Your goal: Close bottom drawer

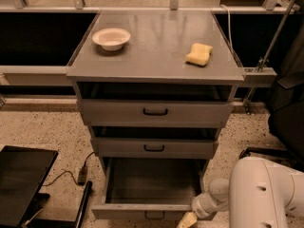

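The bottom drawer (pixel 147 209) of the grey metal cabinet stands pulled far out, its deep bare grey box empty, with a small black loop handle on its flat front at the frame's lower edge. My gripper (pixel 187 220) is at the drawer front's right end, just below the front's top rim, with a yellowish fingertip showing at the bottom of the view. My white arm (pixel 259 194) reaches in from the lower right. The two drawers above (pixel 154 110) are each a little ajar.
On the cabinet top (pixel 156 56) sit a white bowl (pixel 111 38) at the left and a yellow sponge (pixel 199 54) at the right. A black panel (pixel 21 184) and a cable lie on the speckled floor at the left. A dark chair (pixel 287 103) stands at the right.
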`<state>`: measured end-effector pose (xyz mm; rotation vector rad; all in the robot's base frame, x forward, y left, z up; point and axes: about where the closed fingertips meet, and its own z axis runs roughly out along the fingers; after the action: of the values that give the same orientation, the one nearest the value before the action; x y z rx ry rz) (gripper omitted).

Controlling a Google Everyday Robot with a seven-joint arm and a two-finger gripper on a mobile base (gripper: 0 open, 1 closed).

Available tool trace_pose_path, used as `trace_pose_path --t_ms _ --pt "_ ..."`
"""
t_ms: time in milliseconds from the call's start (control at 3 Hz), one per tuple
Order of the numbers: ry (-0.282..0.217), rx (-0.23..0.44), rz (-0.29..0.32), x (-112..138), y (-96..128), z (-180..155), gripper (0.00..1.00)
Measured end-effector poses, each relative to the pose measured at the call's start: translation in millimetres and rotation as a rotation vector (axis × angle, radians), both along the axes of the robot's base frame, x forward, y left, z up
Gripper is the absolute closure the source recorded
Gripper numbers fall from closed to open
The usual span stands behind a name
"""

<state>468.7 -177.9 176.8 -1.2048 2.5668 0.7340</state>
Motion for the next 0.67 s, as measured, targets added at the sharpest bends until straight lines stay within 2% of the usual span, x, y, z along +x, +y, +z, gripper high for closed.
trace_pose_path --t_ms 667 --pt "0.008 0.005 -0.003 -0.6 -0.4 -0.3 0.0"
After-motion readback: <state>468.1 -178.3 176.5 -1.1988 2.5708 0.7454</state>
